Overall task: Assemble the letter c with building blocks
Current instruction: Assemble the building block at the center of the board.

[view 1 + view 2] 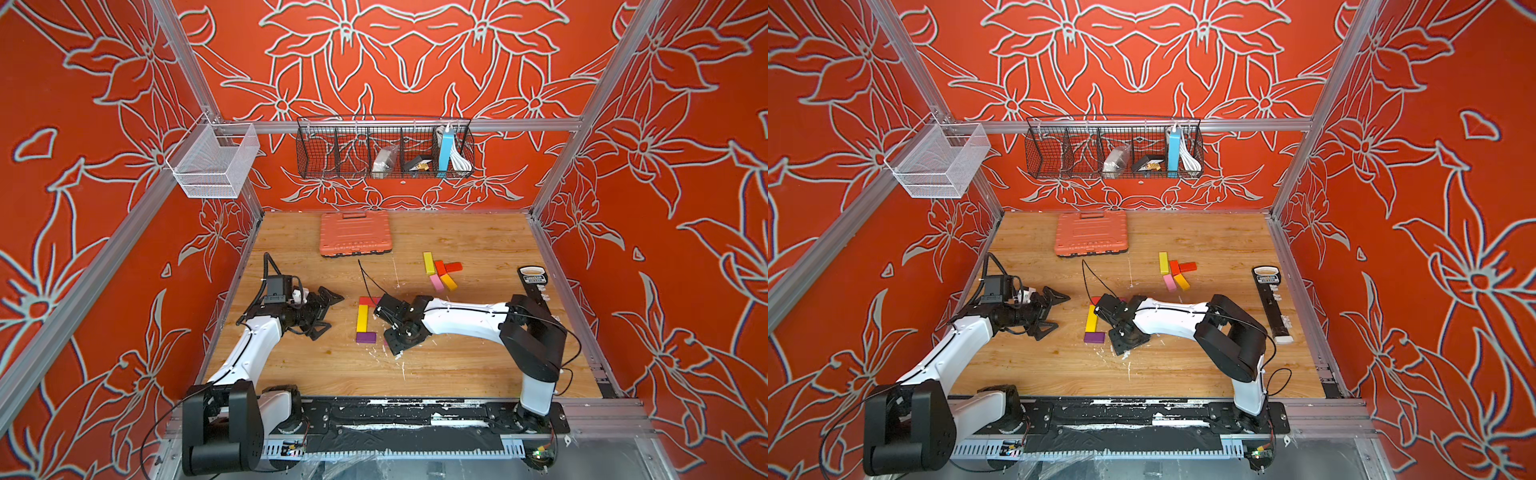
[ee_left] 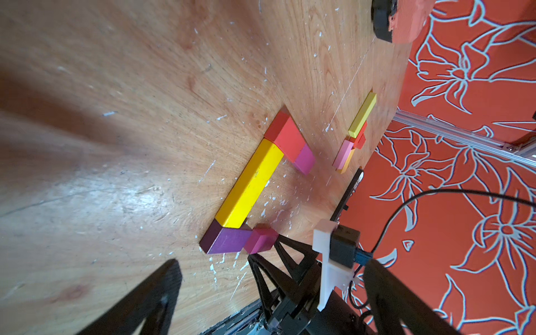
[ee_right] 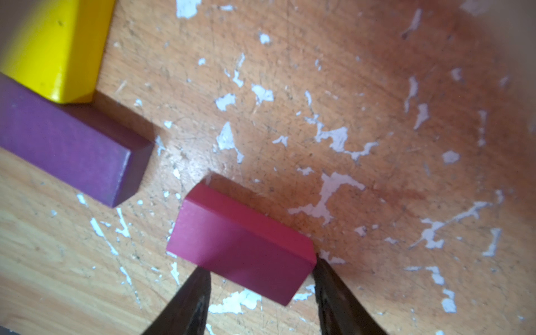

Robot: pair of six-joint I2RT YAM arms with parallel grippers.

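Right claw (image 3: 260,268) pinches a flat matte magenta block (image 3: 240,240) just beside the purple block (image 3: 66,145); left claw (image 1: 332,315) spread.

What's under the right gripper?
A magenta block between the fingers of the right gripper, just off the end of the purple block. Both top views: the gripper mostly covers it.

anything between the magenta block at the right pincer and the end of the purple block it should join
Nothing visible. Only bare, paint-flecked wooden table lies between the small magenta rectangular block and the free end of the purple rectangular block. The right pincer grips the magenta block's far end, clear of that gap.
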